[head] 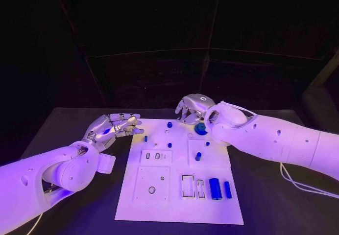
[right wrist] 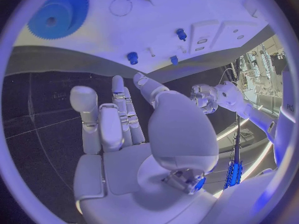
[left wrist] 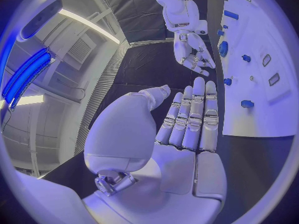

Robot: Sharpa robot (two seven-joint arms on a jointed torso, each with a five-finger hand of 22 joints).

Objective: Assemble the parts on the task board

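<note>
Near edge of the task board (head: pixel 134 208) on the black bench (head: pixel 63 127): two blue parts, one large (head: pixel 214 188) and one slim (head: pixel 227 189), lie loose beside empty slots, so assembly looks barely begun. Mid-board, about five small blue pegs (head: pixel 198 156) stand or lie; count uncertain. Far edge: one blue gear (head: pixel 201 129) beside the right robot hand (head: pixel 194 108), fingers apart, holding nothing; left robot hand (head: pixel 116 125) likewise empty, just off the board.

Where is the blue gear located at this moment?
In the head view, the blue gear lies on the far right part of the task board, just beside the right hand. In the right wrist view it lies flat on the white plate.
</note>
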